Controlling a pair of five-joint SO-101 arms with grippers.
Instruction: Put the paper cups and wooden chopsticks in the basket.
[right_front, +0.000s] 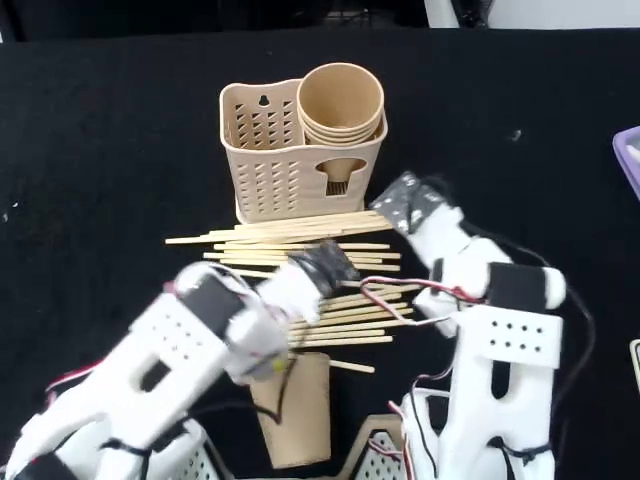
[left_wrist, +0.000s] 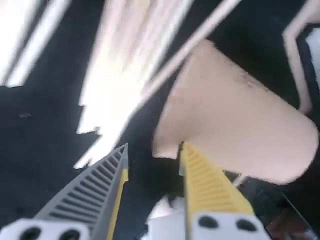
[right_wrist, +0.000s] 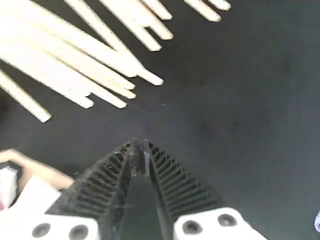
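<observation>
A beige basket (right_front: 270, 165) stands at the back with a stack of paper cups (right_front: 341, 100) in its right compartment. Wooden chopsticks (right_front: 300, 240) lie piled on the black table in front of it. One paper cup (right_front: 298, 415) lies on its side near the front edge. My left gripper (right_front: 279, 362) hangs open at that cup's far end. In the left wrist view the cup (left_wrist: 235, 130) lies just beyond the yellow finger (left_wrist: 200, 185), with the chopsticks (left_wrist: 130, 60) farther off. My right gripper (right_wrist: 139, 147) is shut and empty over bare table beside the chopstick ends (right_wrist: 100, 75).
The black table (right_front: 110, 150) stretches free to the left and right of the basket. A purple object (right_front: 629, 155) sits at the right edge. Both arms' white bodies and their wires (right_front: 400, 290) crowd the front of the table.
</observation>
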